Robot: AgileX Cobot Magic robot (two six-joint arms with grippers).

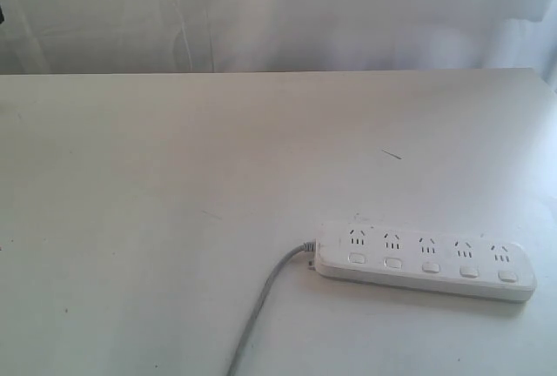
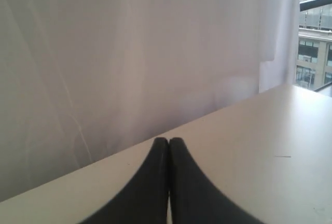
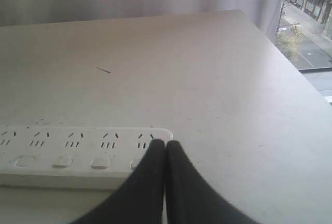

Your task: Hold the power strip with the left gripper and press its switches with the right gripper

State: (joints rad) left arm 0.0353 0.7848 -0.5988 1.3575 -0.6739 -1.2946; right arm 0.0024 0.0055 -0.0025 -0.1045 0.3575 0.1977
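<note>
— Right claw is sitting with its two black fingers pressed together, gripping nothing. How is the other one looking?

— Left claw is doing the same: fingers together, nothing between them, pointing across the table toward the curtain.

— And where is the power strip lying?

— Power strip is lying flat on the table in the lower right of the outside view. Its long side is running nearly left to right, with the right end dipping slightly toward the lower edge.

— Are the switches showing?

— Five switches are running in a row along the strip's near edge, one under each socket group. In the right wrist view the claw's tips are overlapping the strip's end, by the last switch. Whether they are touching it I cannot tell.

— What is coming off the strip?

— A grey cord is leaving its left end and curving down to the lower edge of the frame.

— What else is lying around it?

— A small dark mark is sitting on the table above the strip, well apart from it. In the outside view the pale curtain is hanging along the table's far edge, across the top of the frame. Buildings are showing past the curtain's edge in the left wrist view.
</note>
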